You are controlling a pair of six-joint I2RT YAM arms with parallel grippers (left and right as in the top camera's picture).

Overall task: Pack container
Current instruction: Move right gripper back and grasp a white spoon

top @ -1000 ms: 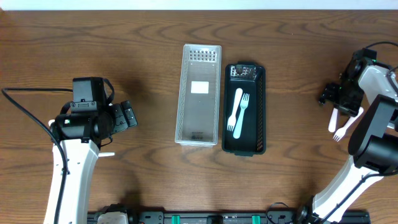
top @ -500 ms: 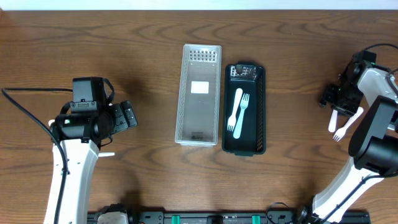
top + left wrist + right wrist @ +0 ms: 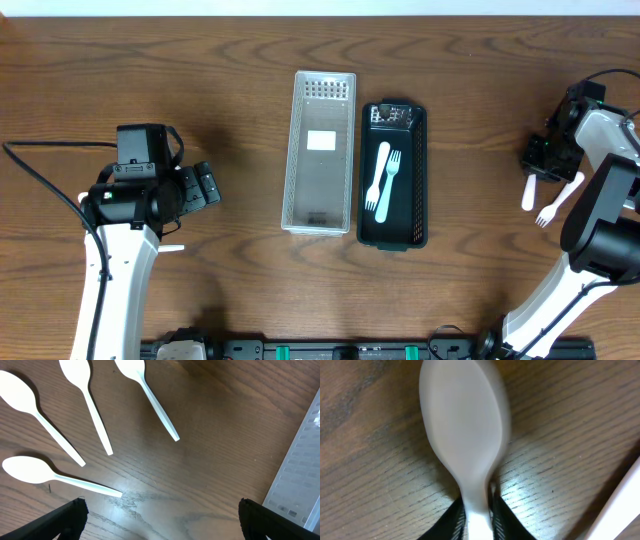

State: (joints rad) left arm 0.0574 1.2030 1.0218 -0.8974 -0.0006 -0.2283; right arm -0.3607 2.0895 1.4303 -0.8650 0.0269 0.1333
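A black container holds a white fork and a light blue fork; beside it stands a clear perforated container. At the far right my right gripper is shut on a white plastic utensil. Up close, its rounded oval end sticks out past the fingers, which pinch its narrow neck. Another white fork lies on the table just right of it. My left gripper hangs open over several white spoons, holding nothing.
The clear container's edge shows at the right of the left wrist view. A white handle crosses the right wrist view's lower right corner. The left arm hides most of the spoons from overhead.
My right gripper has closed onto the white utensil, which has turned slightly and shifted left. The left arm and the containers have not moved.
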